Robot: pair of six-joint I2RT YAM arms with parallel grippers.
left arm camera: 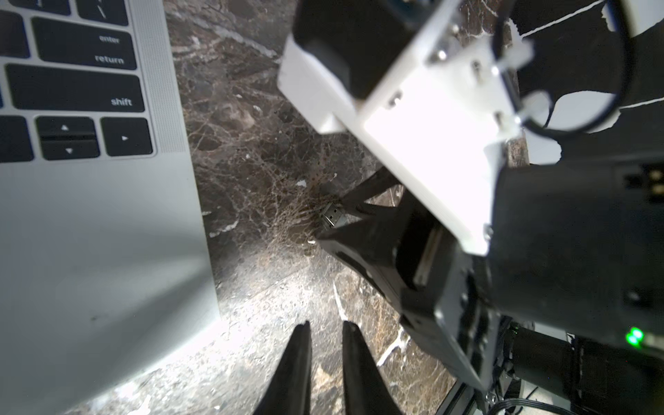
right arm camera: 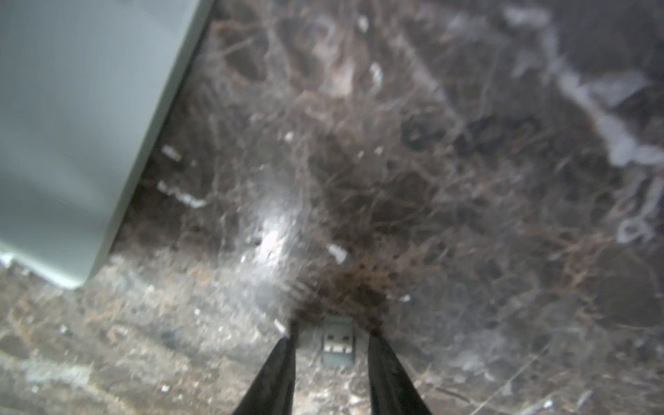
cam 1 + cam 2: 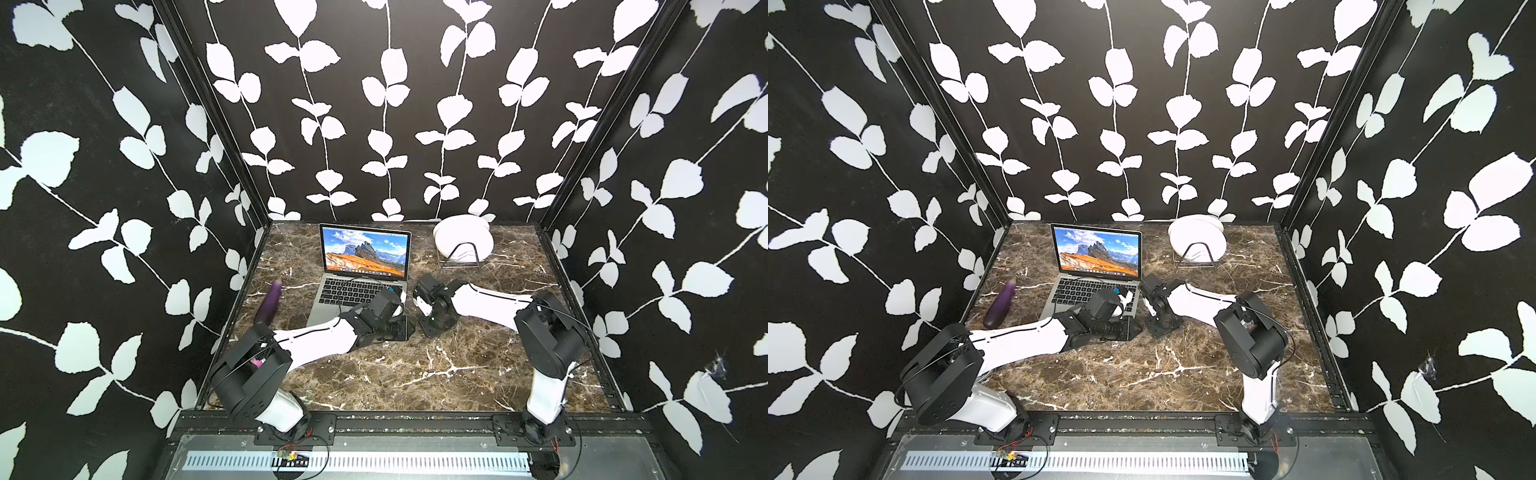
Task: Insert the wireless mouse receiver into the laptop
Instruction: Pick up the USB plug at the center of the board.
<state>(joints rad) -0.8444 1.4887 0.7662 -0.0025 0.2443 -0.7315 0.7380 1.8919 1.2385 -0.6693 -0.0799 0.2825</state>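
Two jaws of the right gripper (image 2: 333, 332) straddle the receiver (image 2: 337, 343), which lies flat on the marble table (image 1: 251, 125) just off the laptop (image 1: 100, 233), on the side where its return and shift keys sit and level with its palm rest. The jaws are released, not clamped: the right wrist view shows a thin strip of table on each side of the small metal body. Bare marble runs between the receiver and the laptop's straight side edge. The left gripper (image 1: 327, 325) hovers nearer the laptop's front corner, apart from the receiver, its jaws narrowly parted and holding nothing. The receiver's long axis runs in line with the right gripper's jaws, its face with two square holes turned upward. Its free metal end points away from that gripper's palm, slantwise toward the laptop's side, though blur hides finer detail.
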